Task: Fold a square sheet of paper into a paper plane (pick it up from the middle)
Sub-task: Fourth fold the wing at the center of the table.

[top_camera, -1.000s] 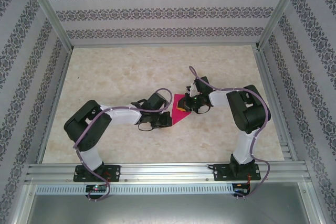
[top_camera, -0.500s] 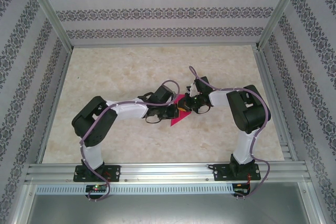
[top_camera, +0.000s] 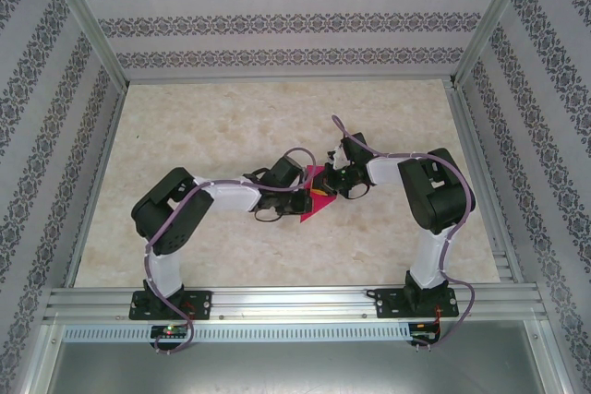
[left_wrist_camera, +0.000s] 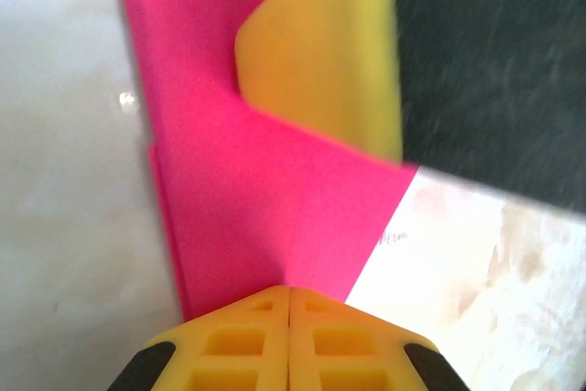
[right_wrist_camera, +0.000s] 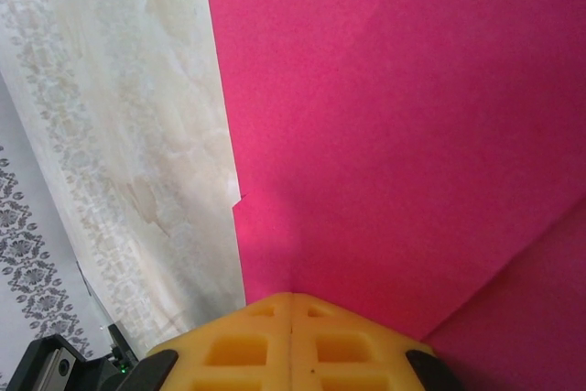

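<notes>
While both arms are bent in toward the middle of the worktop (top_camera: 212, 126), pretty much everything is bunched up at one spot. The left arm (top_camera: 222, 196) is kinked at its elbow out on the left, and its forearm is stretched low to the right, so the left fingers (top_camera: 297, 198) are brought up against the left side of the pink sheet of paper (top_camera: 311, 211). The right arm (top_camera: 434, 196) is stood up over its base and its forearm is reached leftward, with the right fingers (top_camera: 325, 187) set on the sheet's middle part, just beside the left ones. From the left wrist, the left fingers (left_wrist_camera: 289, 304) are seen clamped together with the sheet of paper (left_wrist_camera: 265, 199) pinched at the tips; two layers can be made out along its left edge, so it's folded over. One yellow pad of the right fingers (left_wrist_camera: 320, 52) is seen further along it. From the right wrist, the right fingers (right_wrist_camera: 291, 304) are likewise squeezed closed on the sheet of paper (right_wrist_camera: 394, 135), and a diagonal crease is visible at lower right. Whether the sheet is lifted off the worktop can't be told.
</notes>
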`<act>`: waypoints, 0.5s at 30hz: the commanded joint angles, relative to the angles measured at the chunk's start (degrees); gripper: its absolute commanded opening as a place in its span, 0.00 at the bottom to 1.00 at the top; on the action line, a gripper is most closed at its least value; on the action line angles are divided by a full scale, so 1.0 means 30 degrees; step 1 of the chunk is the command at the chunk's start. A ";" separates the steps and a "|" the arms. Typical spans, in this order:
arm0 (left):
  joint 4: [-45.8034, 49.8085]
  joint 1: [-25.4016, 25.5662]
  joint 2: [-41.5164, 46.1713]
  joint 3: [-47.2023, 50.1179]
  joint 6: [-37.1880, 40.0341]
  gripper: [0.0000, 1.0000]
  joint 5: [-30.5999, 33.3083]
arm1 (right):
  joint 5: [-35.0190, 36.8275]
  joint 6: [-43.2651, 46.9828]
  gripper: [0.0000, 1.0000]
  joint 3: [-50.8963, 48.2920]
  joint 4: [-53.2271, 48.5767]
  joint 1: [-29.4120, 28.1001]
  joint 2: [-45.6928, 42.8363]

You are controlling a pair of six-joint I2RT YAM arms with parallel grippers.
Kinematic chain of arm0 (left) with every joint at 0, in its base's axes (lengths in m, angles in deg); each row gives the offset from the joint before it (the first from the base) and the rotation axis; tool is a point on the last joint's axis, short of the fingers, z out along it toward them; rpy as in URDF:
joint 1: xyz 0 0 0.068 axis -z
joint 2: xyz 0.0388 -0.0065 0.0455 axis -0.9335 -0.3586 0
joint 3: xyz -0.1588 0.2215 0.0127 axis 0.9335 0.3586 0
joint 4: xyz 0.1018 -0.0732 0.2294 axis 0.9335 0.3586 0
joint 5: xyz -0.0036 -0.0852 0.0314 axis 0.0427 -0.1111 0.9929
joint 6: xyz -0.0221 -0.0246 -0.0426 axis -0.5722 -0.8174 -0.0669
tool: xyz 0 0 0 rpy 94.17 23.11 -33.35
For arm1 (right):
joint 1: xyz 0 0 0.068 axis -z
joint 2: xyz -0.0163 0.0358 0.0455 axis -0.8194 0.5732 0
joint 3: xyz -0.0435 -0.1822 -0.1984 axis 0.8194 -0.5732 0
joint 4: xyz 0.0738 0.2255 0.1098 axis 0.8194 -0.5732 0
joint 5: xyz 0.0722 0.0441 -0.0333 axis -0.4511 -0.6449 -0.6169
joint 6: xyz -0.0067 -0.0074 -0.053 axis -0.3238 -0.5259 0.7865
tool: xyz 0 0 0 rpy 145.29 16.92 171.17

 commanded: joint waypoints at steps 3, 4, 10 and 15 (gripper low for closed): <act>0.2541 0.0722 0.1293 0.1882 0.0013 0.06 -0.1012 | 0.4277 0.0296 0.06 -0.0610 -0.2039 0.0532 0.2058; 0.2623 0.0820 0.1570 0.2162 -0.0069 0.06 -0.0966 | 0.4330 0.0296 0.06 -0.0609 -0.2067 0.0536 0.2071; 0.2881 0.1066 0.2335 0.3269 -0.0347 0.04 -0.0788 | 0.4365 0.0268 0.06 -0.0542 -0.2104 0.0562 0.2066; 0.3270 0.1079 0.3518 0.2309 0.0474 0.03 0.0370 | 0.4365 0.0266 0.06 -0.0536 -0.2112 0.0561 0.1981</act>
